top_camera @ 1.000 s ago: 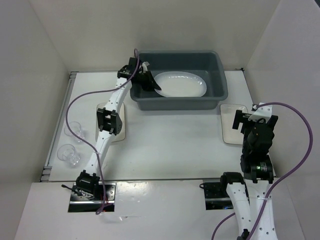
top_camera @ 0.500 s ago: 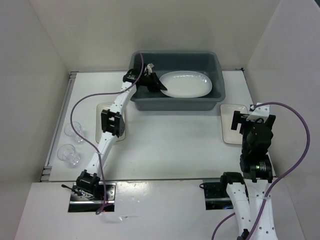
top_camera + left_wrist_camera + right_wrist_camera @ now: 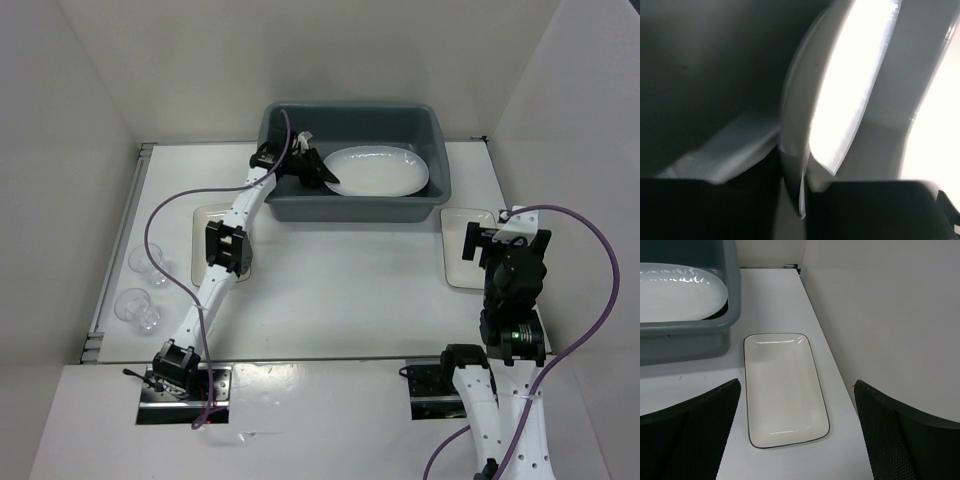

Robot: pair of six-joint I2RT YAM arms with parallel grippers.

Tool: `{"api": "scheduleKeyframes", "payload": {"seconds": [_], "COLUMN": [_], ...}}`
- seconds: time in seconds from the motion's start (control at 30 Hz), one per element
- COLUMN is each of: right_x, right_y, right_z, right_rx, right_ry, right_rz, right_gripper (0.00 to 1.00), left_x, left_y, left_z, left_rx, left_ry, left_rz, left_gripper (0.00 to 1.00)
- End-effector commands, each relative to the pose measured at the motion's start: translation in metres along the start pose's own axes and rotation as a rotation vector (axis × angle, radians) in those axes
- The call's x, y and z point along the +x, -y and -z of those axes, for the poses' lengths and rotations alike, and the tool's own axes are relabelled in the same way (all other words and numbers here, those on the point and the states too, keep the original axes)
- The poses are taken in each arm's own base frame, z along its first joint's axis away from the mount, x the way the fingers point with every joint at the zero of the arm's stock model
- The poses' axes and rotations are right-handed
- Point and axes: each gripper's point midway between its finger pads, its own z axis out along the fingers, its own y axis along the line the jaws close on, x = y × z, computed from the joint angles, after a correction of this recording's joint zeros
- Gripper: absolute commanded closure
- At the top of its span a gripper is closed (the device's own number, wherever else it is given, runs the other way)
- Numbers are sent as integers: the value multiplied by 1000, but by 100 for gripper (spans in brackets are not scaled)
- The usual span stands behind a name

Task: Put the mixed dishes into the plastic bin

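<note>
The left tool point(image 3: 792, 187) narrowly pinches the rim of the white oval platter point(image 3: 380, 170), which lies ahead of it inside the plastic bin point(image 3: 345, 208). Settle it flat before releasing. The right tool point(image 3: 797, 415) gapes wide over a plate point(image 3: 782, 390).

Glossy white platter point(image 3: 385, 170), matt grey plastic bin point(image 3: 350, 208)

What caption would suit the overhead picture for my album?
Left gripper holds a white oval platter inside the grey bin; right gripper hangs open over a rectangular plate.
</note>
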Motion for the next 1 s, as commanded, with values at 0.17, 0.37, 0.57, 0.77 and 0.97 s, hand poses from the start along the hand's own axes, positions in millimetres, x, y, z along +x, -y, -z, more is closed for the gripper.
{"api": "scheduleKeyframes", "payload": {"seconds": [0.17,0.37,0.57,0.77,0.97], "right_x": [-9,4,-7,20,16], "right_y": [-3,-4,8,-5,-8], "right_z": [-2,-11,-19,-32,-28], "right_rx": [-20,-17,32,-118,-155], "right_ry": [43,-26,-86,-276,-274], "right_rz": [12,39,75,324,354], "right_gripper": [2,2,2,2,2], "left_x": [-9,-18,-13,-3,10], "left_y": [121,189,220,213,207], "left_z": [49,96,133,141,130], "left_rx": [286,372,309,238,219], "left_ry": [33,128,208,191,145], "left_rz": [-197,-299,-406,-420,-398], "left_gripper": [44,2,0,0,0]}}
